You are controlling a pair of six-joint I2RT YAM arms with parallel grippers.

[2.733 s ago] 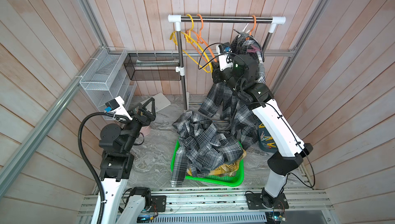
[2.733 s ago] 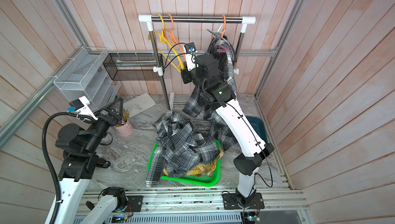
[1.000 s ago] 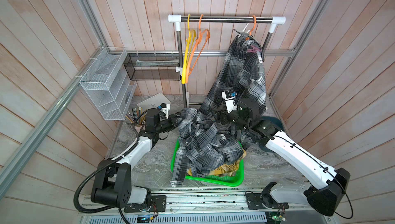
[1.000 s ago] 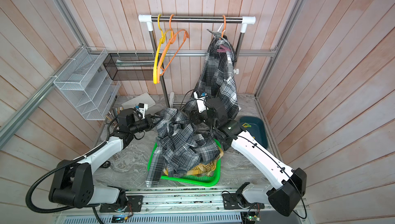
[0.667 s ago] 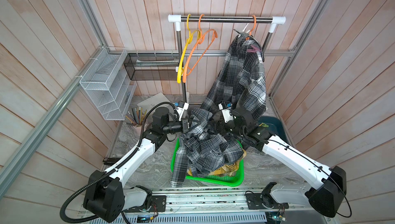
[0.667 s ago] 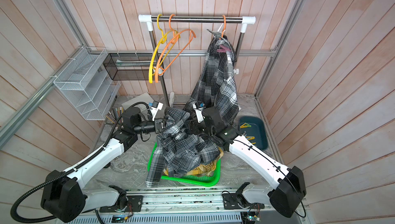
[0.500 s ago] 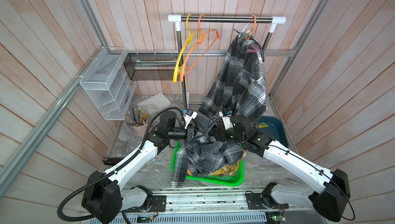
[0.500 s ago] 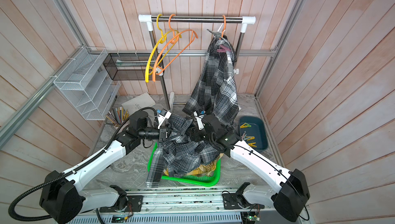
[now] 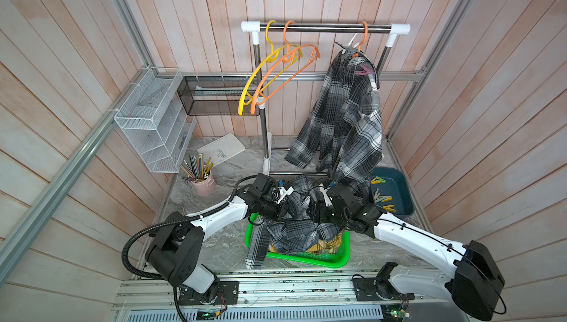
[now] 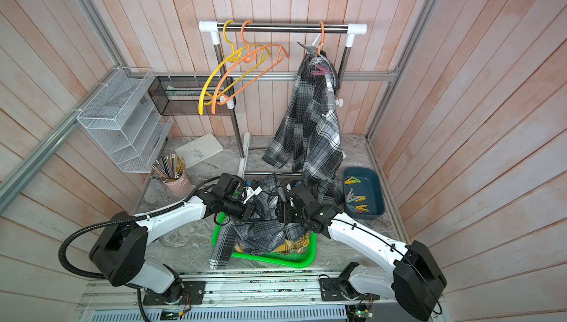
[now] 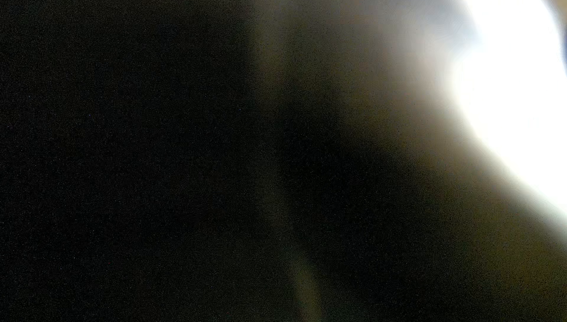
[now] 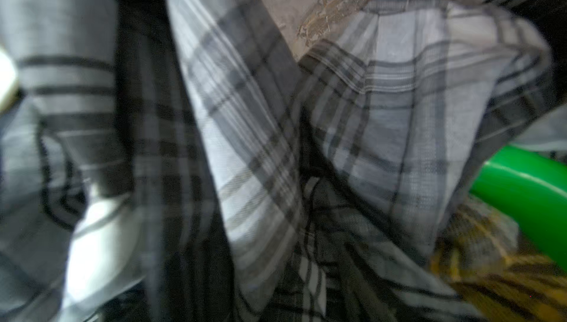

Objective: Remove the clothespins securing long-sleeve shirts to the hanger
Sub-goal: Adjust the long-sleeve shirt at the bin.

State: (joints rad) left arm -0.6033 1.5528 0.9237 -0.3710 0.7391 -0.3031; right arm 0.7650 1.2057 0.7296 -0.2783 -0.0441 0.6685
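The left gripper is clenched and buried in the grey checked shirt heaped over the green basket on the worktop — whether it pinches cloth cannot be told. Facing it, the right gripper is sunk in the same folds, its jaws hidden, so its state cannot be told. Further right a second grey shirt hangs from an orange hanger, a mauve clothespin at its shoulder — loose clothespins lie in the teal tray.
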